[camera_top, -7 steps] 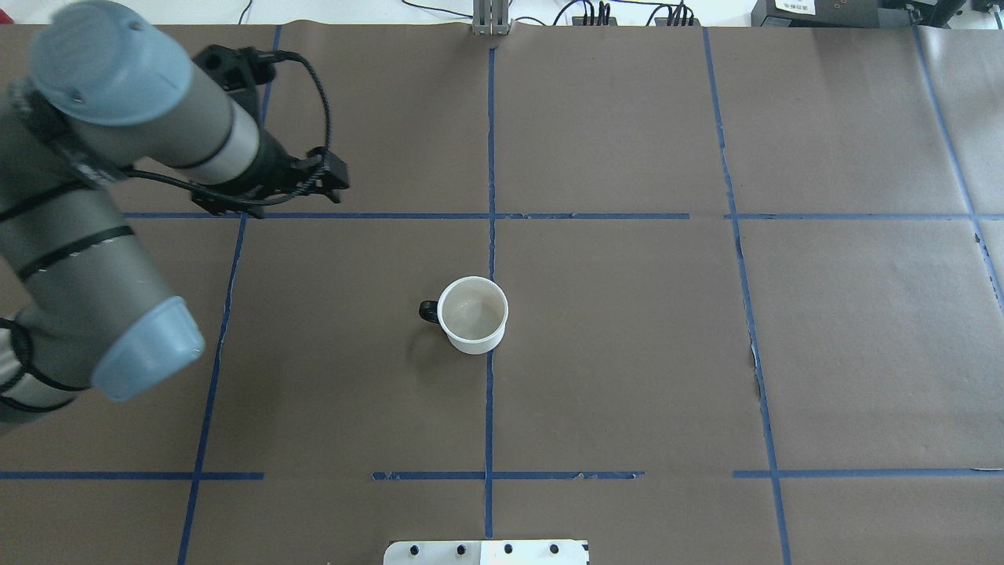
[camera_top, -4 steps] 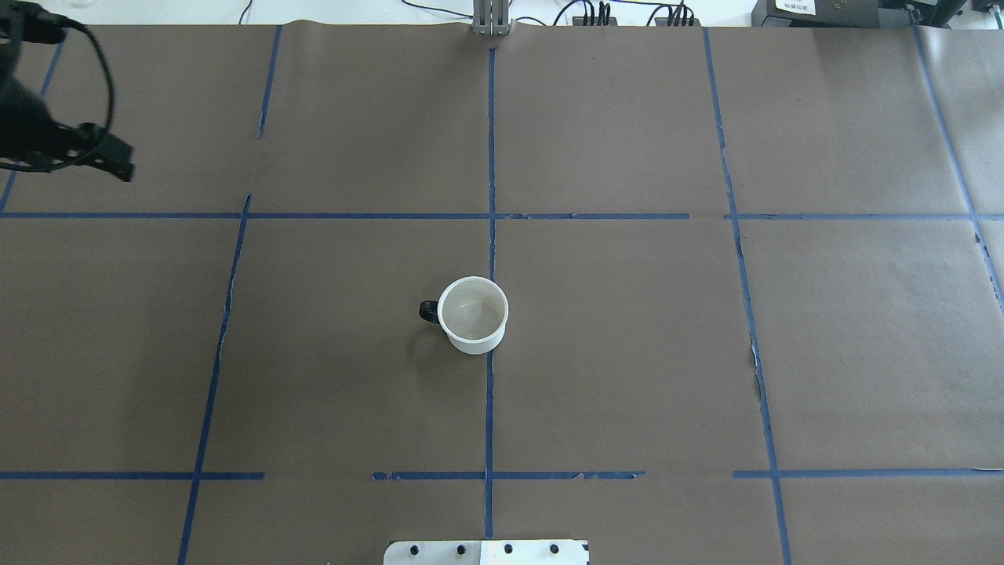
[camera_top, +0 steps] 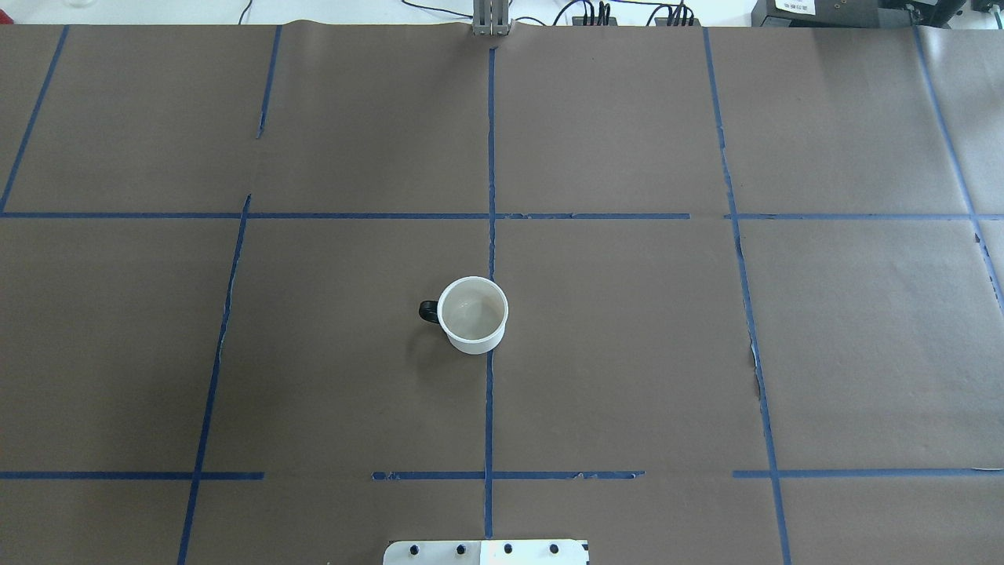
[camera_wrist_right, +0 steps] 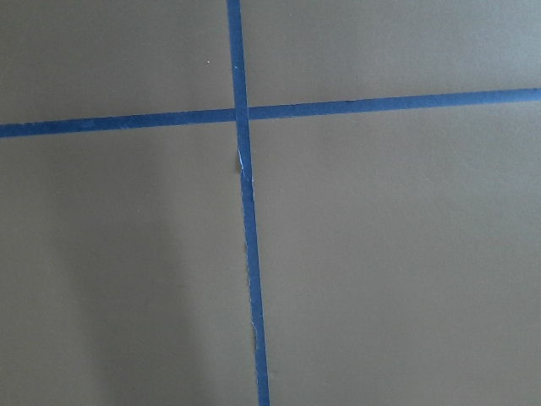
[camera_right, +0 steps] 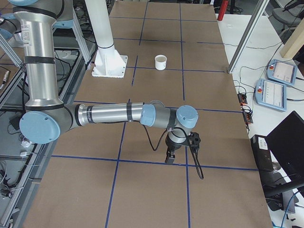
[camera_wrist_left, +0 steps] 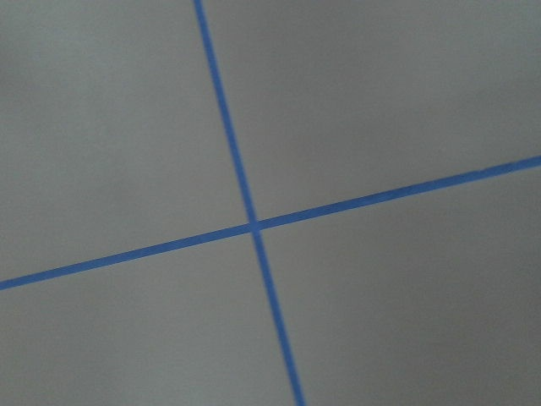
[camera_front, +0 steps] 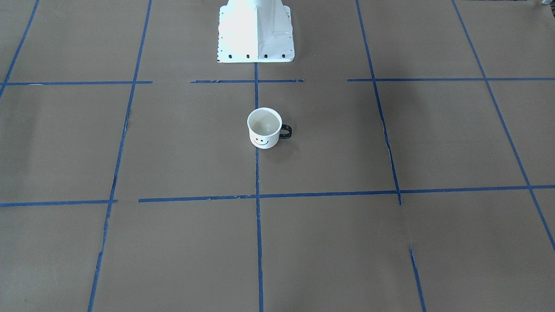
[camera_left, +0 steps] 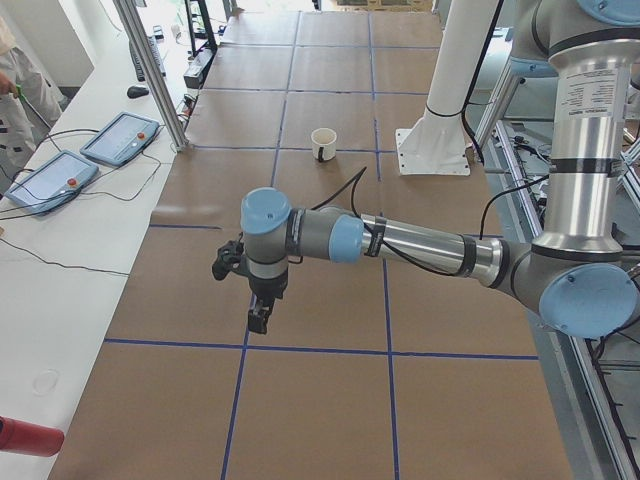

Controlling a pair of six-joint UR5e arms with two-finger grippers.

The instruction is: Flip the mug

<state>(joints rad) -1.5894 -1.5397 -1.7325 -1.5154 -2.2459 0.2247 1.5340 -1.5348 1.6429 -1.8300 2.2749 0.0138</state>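
L fingers (camera_left: pixel 258 322) point down over the bench (camera_left: pixel 320 400), well above the brown paper near a blue tape line. They show only in the side cam, so can't tell if they're apart or together. R fingers (camera_right: pixel 169 158) are in the same pose at the other end of the bench, also pointing down by a tape line, and again can't tell their state. Both hold nothing and are well apart from the mug (camera_top: pixel 472 314).

Mug stands upright, mouth up, approx mid-bench. In the overhead view its black handle (camera_top: pixel 427 311) sticks out at 9 o'clock and its 3 o'clock edge overlaps the centre tape line (camera_top: pixel 489 408). Robot's base plate (camera_top: pixel 486 552) is at 6 o'clock from it. From across the bench the smiley face (camera_front: pixel 260 141) looks away from the robot.

Both wrist cams show just paper and a tape crossing (camera_wrist_left: pixel 254 226).
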